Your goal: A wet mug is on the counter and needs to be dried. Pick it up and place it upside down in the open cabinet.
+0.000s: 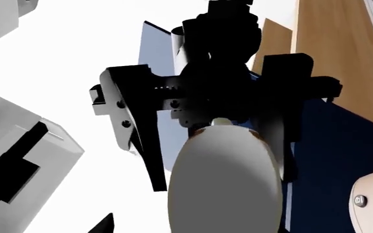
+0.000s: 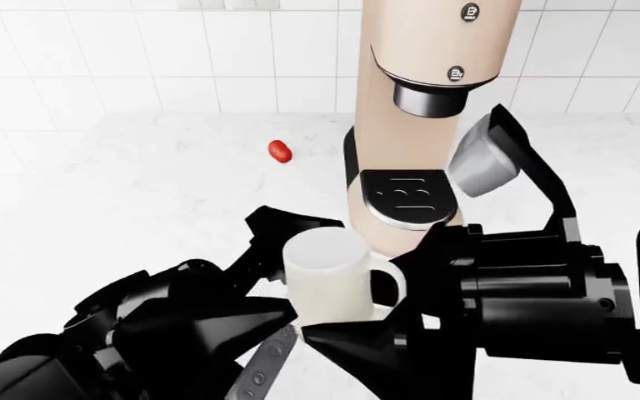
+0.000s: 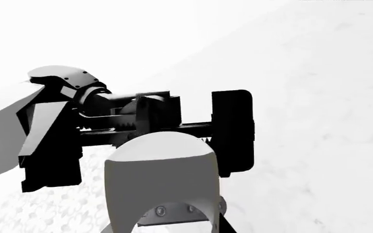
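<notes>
Mug [image 2: 332,279] upright, pinched in left gripper [image 2: 297,275], w/ right gripper [image 2: 496,158] spread, near coffee machine [image 2: 420,108].

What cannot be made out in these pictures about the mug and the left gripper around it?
- Head view: the base of the mug, and whether it rests on the counter, are hidden by the right arm.
- Left wrist view: the fingers of the left gripper flank the mug, but shadow hides whether they touch it.
- Left wrist view: the wooden panels are cut off by the edge, so no cabinet opening shows.
</notes>
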You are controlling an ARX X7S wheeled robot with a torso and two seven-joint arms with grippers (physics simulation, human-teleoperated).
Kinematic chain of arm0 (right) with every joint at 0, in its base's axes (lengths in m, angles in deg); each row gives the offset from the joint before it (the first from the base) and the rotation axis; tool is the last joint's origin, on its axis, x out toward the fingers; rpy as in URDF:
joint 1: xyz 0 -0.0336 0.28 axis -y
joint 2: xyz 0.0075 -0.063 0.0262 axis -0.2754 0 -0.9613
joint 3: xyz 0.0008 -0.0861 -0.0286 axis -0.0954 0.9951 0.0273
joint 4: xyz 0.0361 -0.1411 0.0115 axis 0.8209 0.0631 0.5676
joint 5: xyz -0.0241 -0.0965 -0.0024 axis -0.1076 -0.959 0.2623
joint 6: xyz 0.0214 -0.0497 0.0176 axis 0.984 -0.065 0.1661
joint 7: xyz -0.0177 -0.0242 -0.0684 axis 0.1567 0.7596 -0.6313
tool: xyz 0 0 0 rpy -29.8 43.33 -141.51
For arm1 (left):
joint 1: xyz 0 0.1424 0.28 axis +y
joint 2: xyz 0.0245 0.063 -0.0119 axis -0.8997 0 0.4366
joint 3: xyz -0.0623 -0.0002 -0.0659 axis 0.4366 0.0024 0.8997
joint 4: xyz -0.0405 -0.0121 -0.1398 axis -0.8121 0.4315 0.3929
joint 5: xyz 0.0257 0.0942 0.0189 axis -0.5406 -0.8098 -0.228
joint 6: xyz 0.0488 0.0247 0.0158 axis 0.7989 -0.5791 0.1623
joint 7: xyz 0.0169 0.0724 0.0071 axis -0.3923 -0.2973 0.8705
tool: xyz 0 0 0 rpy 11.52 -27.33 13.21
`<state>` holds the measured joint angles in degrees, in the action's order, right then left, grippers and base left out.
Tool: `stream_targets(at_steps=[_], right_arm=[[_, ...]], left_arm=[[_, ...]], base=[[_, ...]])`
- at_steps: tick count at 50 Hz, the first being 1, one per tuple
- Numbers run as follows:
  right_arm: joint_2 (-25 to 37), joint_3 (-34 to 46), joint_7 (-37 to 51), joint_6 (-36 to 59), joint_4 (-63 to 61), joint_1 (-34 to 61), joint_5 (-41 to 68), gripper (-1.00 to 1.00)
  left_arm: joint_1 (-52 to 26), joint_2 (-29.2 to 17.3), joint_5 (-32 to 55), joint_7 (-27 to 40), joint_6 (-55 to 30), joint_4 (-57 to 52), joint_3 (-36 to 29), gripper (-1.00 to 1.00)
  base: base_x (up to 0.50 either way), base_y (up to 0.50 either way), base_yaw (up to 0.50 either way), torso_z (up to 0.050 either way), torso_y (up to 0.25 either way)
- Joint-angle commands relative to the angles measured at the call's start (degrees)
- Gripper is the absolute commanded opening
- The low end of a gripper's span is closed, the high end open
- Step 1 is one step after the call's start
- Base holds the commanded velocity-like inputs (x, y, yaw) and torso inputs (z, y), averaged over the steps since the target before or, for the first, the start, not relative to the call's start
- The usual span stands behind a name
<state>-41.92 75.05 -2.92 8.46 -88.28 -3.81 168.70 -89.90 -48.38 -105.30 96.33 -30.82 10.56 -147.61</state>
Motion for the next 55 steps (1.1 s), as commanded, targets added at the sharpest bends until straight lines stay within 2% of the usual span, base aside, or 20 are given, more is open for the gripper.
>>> stream_targets(at_steps=[1, 14, 23, 36, 50, 55], right_arm=[[1.27, -0.53, 0.08, -0.45, -0.21, -0.06, -1.20, -1.00], [3.84, -1.75, -0.23, -0.67, -0.10, -0.75, -1.45, -1.00], [5.08, -2.35, -0.56, -0.70, 0.33, -1.16, -1.90, -1.00], [6.64, -2.61, -0.26, -1.25, -0.06, -0.96, -1.91, -1.00], [8.26, -3.25, 1.36, -3.13, -2.85, -1.14, -2.14, -1.00], [9.64, -3.82, 3.50, -4.91, -6.24, -0.89, -1.80, -1.00]], left_arm=[[-0.84, -1.27, 3.28, 0.54, -0.03, 0.57, 1.98, 1.00], [-0.79, -5.75, 14.36, -0.60, 1.15, -2.46, 5.03, 1.00], [-1.05, -7.00, 26.48, -4.26, 2.34, -2.38, 7.51, 1.00], [0.29, -10.22, 63.12, -5.40, 6.66, -8.14, 18.43, 1.00], [1.67, -12.53, 104.80, -14.93, 0.15, -12.17, 26.96, 1.00], [2.32, -14.01, 114.65, -15.79, 0.51, -13.62, 29.25, 1.00]], base=[[0.00, 0.00, 0.00, 0.000, 0.000], [0.00, 0.00, 0.00, 0.000, 0.000], [0.00, 0.00, 0.00, 0.000, 0.000], [0.00, 0.00, 0.00, 0.000, 0.000], [0.00, 0.00, 0.00, 0.000, 0.001], [0.00, 0.00, 0.00, 0.002, 0.000]])
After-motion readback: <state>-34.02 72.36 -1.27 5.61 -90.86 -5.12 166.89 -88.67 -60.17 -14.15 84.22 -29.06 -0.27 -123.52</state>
